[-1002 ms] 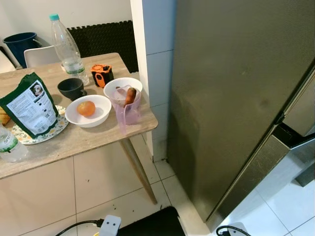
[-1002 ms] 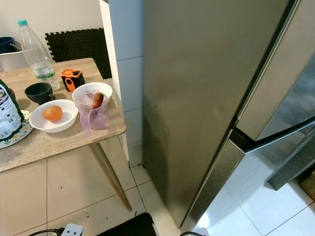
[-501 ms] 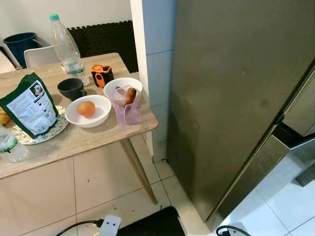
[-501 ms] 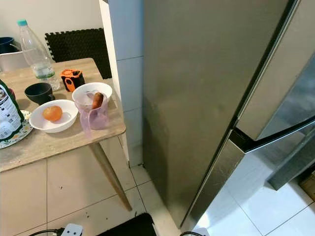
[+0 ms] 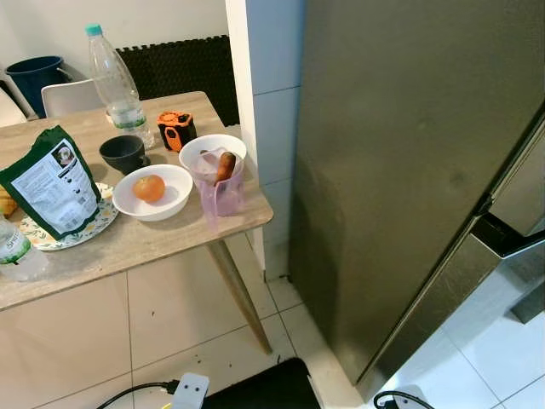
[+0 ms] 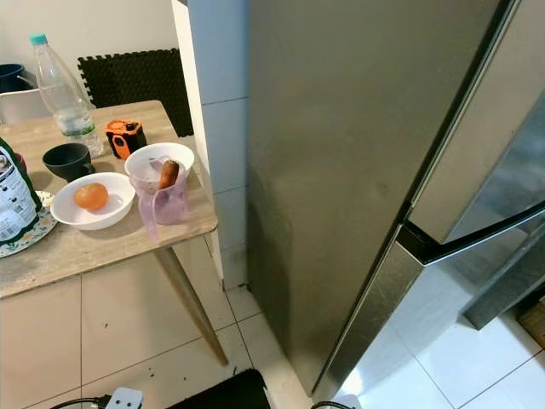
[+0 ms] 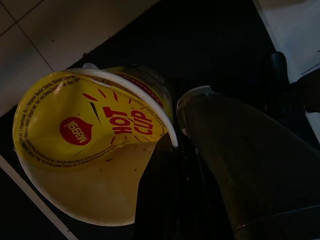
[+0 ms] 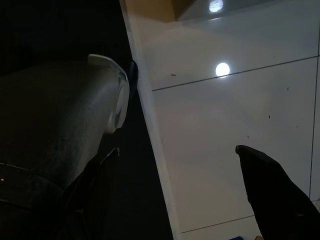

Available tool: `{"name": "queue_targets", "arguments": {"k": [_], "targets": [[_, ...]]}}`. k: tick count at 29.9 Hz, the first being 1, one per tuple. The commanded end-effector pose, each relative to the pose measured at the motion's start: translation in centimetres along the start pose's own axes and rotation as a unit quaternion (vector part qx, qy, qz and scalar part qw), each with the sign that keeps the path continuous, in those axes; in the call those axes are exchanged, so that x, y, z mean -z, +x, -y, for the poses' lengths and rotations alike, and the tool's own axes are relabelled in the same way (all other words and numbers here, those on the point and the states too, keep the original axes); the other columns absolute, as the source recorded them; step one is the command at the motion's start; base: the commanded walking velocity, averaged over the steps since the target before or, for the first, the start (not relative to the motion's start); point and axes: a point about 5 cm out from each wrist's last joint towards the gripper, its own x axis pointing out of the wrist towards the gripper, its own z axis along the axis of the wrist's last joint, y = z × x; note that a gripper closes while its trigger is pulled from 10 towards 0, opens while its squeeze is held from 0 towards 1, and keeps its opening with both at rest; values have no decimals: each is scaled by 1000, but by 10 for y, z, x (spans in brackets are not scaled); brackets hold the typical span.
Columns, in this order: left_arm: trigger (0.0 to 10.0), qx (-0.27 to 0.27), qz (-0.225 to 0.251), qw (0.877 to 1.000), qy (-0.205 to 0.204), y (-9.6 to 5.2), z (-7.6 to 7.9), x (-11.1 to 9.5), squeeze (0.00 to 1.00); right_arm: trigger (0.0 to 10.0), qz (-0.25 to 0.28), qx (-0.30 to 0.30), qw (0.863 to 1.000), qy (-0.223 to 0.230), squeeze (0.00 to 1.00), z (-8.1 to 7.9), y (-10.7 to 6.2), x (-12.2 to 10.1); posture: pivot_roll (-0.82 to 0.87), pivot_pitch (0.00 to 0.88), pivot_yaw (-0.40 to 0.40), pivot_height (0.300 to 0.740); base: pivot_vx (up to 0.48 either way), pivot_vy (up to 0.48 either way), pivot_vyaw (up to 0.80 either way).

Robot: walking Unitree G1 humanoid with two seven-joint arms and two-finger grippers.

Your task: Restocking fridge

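The fridge [image 5: 409,170] stands shut on the right, its dark steel side toward me and a black door handle [image 6: 477,234] at its front. My left arm hangs low over a black mat, and its gripper [image 7: 172,150] is shut on a yellow Hot Cup noodle cup [image 7: 90,140], with a dark finger across the lid's edge. My right gripper [image 8: 185,170] hangs open above white floor tiles with nothing between its fingers; one black fingertip [image 8: 262,185] shows there.
A wooden table [image 5: 145,239] on the left carries a white bowl with a tomato [image 5: 149,187], a bowl with a carrot in a pink bag [image 5: 223,170], a black cup [image 5: 123,152], a water bottle [image 5: 115,81] and a green packet [image 5: 51,183]. A white tiled pillar [image 5: 264,102] separates table and fridge.
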Motion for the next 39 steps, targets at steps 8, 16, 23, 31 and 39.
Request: {"name": "queue_targets", "arguments": {"k": [8,16,23,31,39], "targets": [[10000,15,-24,1000,-5,1,11,13,0,10000,-9,-10,1000,2,0,-5,0,4,-6,81,-8,740,0,0,0],[10000,15,-26,1000,-3,1,10,13,0,10000,-9,-10,1000,4,0,-5,0,5,-7,80,-8,740,0,0,0],[10000,13,-27,1000,-2,0,8,15,0,10000,-9,-11,1000,4,0,-6,0,5,-5,79,-4,740,0,0,0],[10000,13,-28,1000,2,0,7,15,0,10000,-11,-12,1000,4,0,-7,0,7,-5,79,-1,740,0,0,0],[10000,14,-27,1000,1,0,7,14,0,10000,-11,-12,1000,1,0,-6,0,7,-6,70,-2,740,0,0,0]]}}
